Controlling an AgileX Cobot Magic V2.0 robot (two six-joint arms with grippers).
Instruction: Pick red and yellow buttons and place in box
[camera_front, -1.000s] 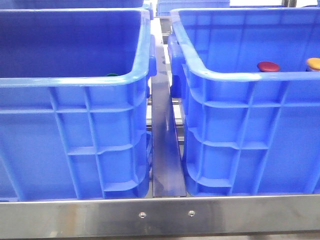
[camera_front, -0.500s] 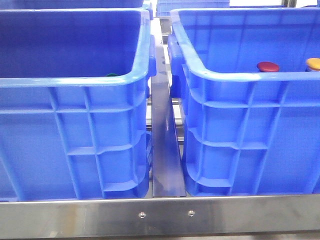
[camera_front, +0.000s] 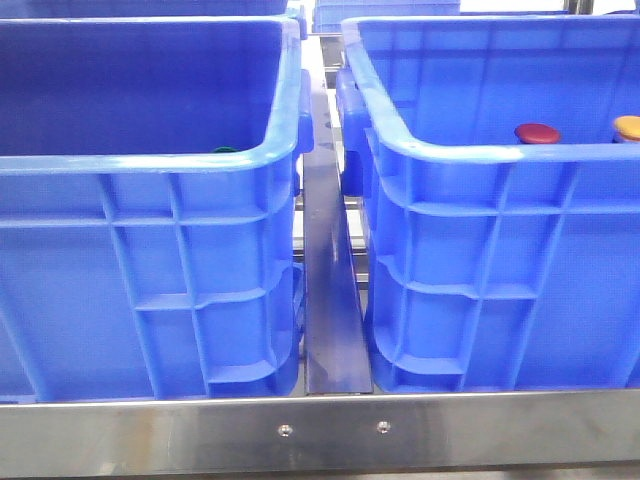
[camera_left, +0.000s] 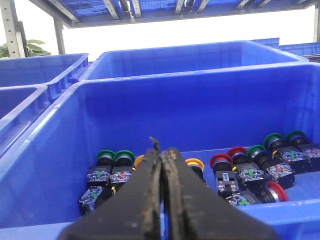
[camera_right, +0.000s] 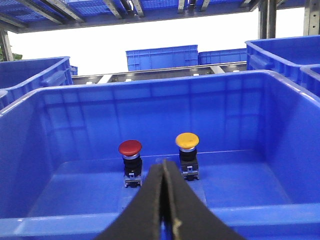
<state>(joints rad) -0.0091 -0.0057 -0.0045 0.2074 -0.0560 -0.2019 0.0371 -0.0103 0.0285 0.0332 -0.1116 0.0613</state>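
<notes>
Two deep blue crates stand side by side. The right-hand box (camera_front: 480, 152) holds a red button (camera_front: 537, 132) and a yellow button (camera_front: 627, 126). In the right wrist view both stand upright on the box floor (camera_right: 240, 180), the red one (camera_right: 130, 148) beside the yellow one (camera_right: 187, 140). My right gripper (camera_right: 164, 162) is shut and empty, near the box's front rim. The left crate (camera_left: 200, 115) holds several green (camera_left: 122, 157), red (camera_left: 220, 160) and yellow (camera_left: 194, 163) buttons lying on its floor. My left gripper (camera_left: 161, 152) is shut and empty, above that crate's near rim. Neither gripper shows in the front view.
A steel rail (camera_front: 330, 300) runs between the two crates, and a steel table edge (camera_front: 320, 430) crosses the front. The left crate's rim (camera_front: 150, 160) hides most of its contents; a green cap (camera_front: 224, 150) peeks over. More blue crates (camera_right: 160, 57) stand behind.
</notes>
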